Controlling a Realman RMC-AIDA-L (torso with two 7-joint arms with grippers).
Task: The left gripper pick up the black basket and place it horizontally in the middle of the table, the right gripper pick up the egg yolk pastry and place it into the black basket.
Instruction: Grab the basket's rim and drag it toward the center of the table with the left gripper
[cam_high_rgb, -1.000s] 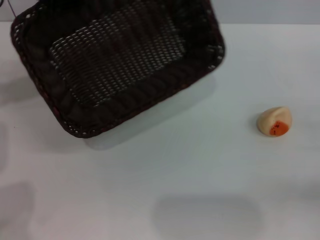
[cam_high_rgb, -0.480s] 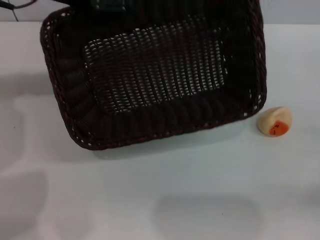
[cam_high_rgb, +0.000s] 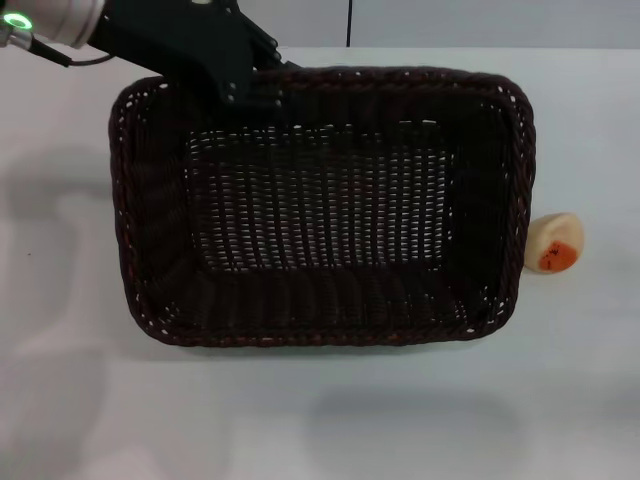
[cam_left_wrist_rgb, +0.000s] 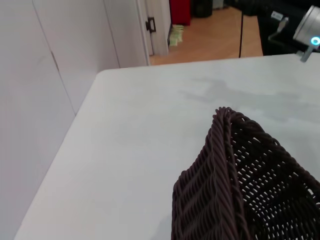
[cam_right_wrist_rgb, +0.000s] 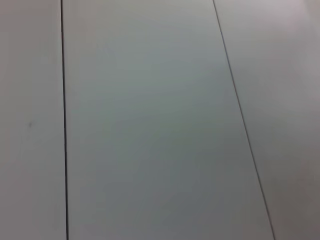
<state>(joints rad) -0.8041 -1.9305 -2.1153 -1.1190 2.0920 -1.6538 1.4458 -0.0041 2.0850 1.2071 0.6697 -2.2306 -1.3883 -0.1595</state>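
Observation:
The black basket (cam_high_rgb: 320, 318) is held lengthwise just above the middle of the white table (cam_high_rgb: 300, 425), open side up and empty. My left gripper (cam_high_rgb: 250, 88) is shut on the basket's far rim just left of its middle. The left wrist view shows one corner of the basket (cam_left_wrist_rgb: 220, 175) over the table. The egg yolk pastry (cam_high_rgb: 553, 243) lies on the table right beside the basket's right rim, orange patch facing front. My right gripper is out of view. Only the right arm's silver wrist with its blue light (cam_left_wrist_rgb: 311, 30) shows far off in the left wrist view.
A white wall (cam_left_wrist_rgb: 55, 75) runs along the table's side in the left wrist view, with a wooden floor (cam_left_wrist_rgb: 215, 35) beyond the far edge. The right wrist view shows only white panels (cam_right_wrist_rgb: 150, 125). Bare tabletop lies in front of the basket.
The basket has moved toward me and to the right and turned level, from tilted at the far left to square in the middle. Its right rim has come up beside the pastry, which has not moved.

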